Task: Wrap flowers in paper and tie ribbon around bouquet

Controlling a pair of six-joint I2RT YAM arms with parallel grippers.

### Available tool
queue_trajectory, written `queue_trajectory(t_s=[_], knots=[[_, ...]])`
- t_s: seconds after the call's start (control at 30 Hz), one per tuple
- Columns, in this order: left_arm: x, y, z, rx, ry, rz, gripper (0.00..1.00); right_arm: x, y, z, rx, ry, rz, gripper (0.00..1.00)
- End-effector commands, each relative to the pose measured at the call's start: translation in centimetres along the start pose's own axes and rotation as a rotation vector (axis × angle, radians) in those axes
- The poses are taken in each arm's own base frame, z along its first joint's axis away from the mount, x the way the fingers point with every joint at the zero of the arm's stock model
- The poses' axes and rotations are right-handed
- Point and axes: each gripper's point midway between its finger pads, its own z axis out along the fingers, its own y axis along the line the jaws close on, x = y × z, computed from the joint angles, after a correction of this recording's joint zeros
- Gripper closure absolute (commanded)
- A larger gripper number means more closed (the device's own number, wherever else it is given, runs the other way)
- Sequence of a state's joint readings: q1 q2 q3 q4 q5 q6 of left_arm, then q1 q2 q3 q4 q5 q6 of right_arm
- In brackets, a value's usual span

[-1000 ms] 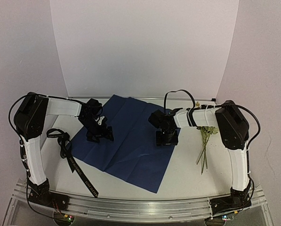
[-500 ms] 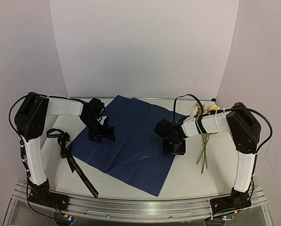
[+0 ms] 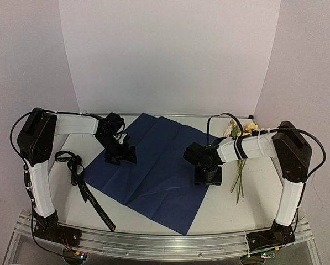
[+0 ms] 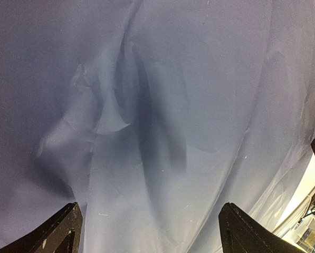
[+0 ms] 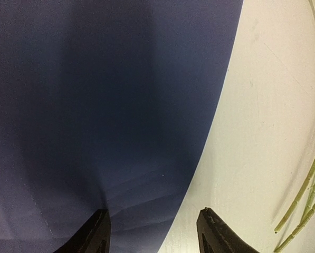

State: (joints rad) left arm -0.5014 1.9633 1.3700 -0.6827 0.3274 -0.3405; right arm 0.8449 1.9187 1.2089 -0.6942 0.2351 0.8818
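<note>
The paper (image 3: 153, 171) lies spread on the table, dark navy face up and creased. My left gripper (image 3: 120, 157) hovers low over its left part, open wide. In the left wrist view paper (image 4: 162, 105) fills the frame, and nothing sits between the left gripper's (image 4: 152, 237) fingertips (image 4: 67, 232). My right gripper (image 3: 208, 176) is open at the paper's right edge. That paper edge (image 5: 210, 137) runs under the right gripper's (image 5: 154, 232) gap. The flowers (image 3: 239, 131) lie right of it, with stems (image 5: 305, 200) pointing toward me. The ribbon (image 3: 83, 185) lies loose at the left.
White walls close in the back and both sides of the table (image 3: 220, 210). The right forearm (image 3: 253, 148) crosses over the flower stems. The ribbon's looped end (image 3: 68, 158) sits under the left arm.
The right arm has swung nearer and to the right, from over the paper to its right edge, which uncovers the flower heads. The left gripper has shifted slightly.
</note>
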Motion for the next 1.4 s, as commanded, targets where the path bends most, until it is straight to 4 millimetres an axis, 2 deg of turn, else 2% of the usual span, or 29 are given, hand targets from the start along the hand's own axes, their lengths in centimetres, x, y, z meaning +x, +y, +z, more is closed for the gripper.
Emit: queue_trajectory(t_s=[0.0,0.07,0.13,0.3,0.43,0.57,0.77,0.93,1.0,1.17,1.37], knots=[[-2.6,-1.5,-2.5,0.002,-0.088,0.022,0.07,-6.0,0.3,-6.3,-0.128,-0.125,0.073,0.39],[-3.5,-2.1,-3.4,0.007,-0.120,0.029,0.07,-8.3,-1.8,-7.6,-0.125,-0.177,0.122,0.37],[-4.6,-2.9,-4.5,0.022,-0.156,0.037,0.06,-9.6,-4.3,-8.0,-0.101,-0.205,0.154,0.33],[-6.7,-5.2,-6.7,0.088,-0.222,0.058,0.06,-10.2,-9.5,-5.3,0.004,-0.167,0.195,0.27],[-7.7,-6.4,-8.2,0.126,-0.266,0.076,0.04,-10.0,-12.2,-3.0,0.071,-0.123,0.225,0.27],[-7.9,-7.1,-8.8,0.158,-0.284,0.085,0.04,-9.3,-14.1,-1.5,0.096,-0.092,0.256,0.26],[-8.0,-7.8,-9.5,0.188,-0.306,0.104,0.03,-8.1,-15.0,1.5,0.064,-0.005,0.279,0.30],[-8.2,-8.1,-9.7,0.201,-0.311,0.104,0.02,-8.7,-14.8,1.9,0.017,0.027,0.308,0.33],[-8.4,-8.3,-10.0,0.208,-0.316,0.106,0.02,-8.1,-14.5,1.9,-0.006,0.070,0.333,0.38],[-9.0,-9.0,-10.7,0.233,-0.337,0.115,0.01,-7.0,-15.1,1.8,0.002,0.084,0.388,0.38],[-9.3,-9.4,-10.8,0.242,-0.328,0.127,0.01,-4.5,-15.5,1.6,-0.019,0.098,0.471,0.38]])
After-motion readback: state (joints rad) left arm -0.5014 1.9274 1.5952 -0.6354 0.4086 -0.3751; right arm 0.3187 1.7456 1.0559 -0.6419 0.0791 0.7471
